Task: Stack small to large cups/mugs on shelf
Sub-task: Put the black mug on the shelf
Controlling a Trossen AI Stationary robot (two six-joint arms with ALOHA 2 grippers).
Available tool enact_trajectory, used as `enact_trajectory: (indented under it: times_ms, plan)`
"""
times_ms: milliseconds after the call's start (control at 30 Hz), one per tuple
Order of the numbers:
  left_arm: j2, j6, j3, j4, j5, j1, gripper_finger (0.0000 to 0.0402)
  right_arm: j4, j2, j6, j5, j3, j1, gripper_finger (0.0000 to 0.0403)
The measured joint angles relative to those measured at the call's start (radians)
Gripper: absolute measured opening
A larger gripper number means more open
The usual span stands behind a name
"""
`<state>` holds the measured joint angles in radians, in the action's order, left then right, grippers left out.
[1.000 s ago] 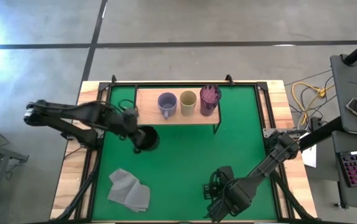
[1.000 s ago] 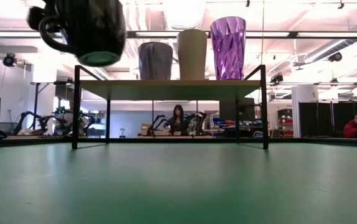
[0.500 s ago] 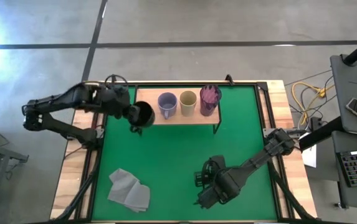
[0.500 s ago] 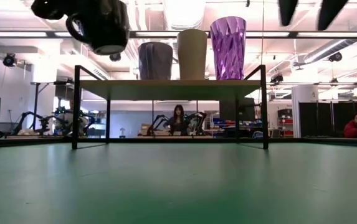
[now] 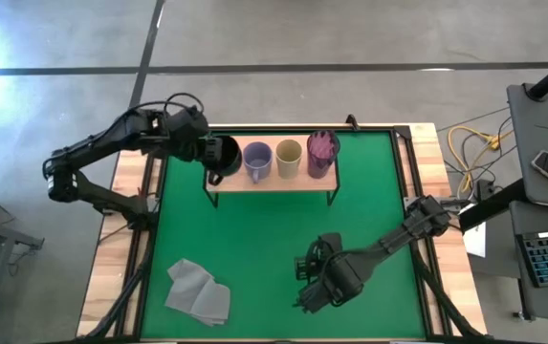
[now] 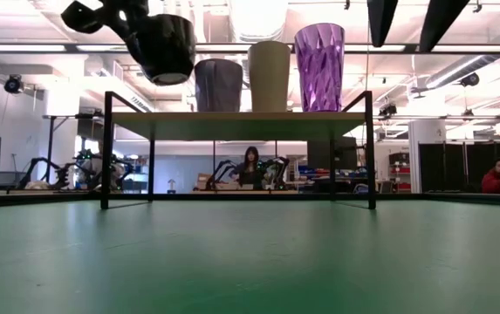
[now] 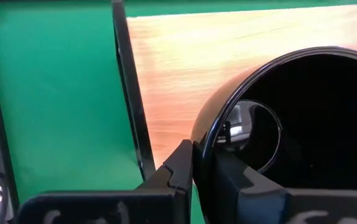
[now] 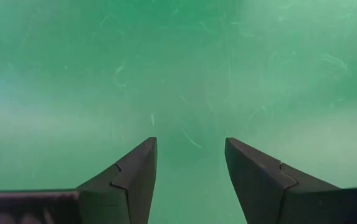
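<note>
- Left gripper (image 5: 207,161) pinches rim of black mug (image 5: 222,157), held tilted above the left end of the shelf (image 5: 274,181), not set down.
- Lavender-grey mug (image 5: 256,159), tan cup (image 5: 289,153), purple tumbler (image 5: 322,150) stand in a row on shelf.
- Right gripper (image 5: 304,285) spread, empty, over green mat (image 5: 264,248).

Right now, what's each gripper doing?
Left gripper: shut on the black mug rim, above the shelf.
Right gripper: open, empty.
</note>
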<state>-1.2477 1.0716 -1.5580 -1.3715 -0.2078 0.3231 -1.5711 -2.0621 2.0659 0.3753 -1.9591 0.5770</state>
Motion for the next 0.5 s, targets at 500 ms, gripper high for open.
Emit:
enact_trajectory:
  times_ms: [500]
  plan:
    - [-0.012, 0.012, 0.01, -0.06, -0.021, 0.025, 0.0016, 0.001, 0.097, -0.152, 0.015, 0.026, -0.094, 0.0183]
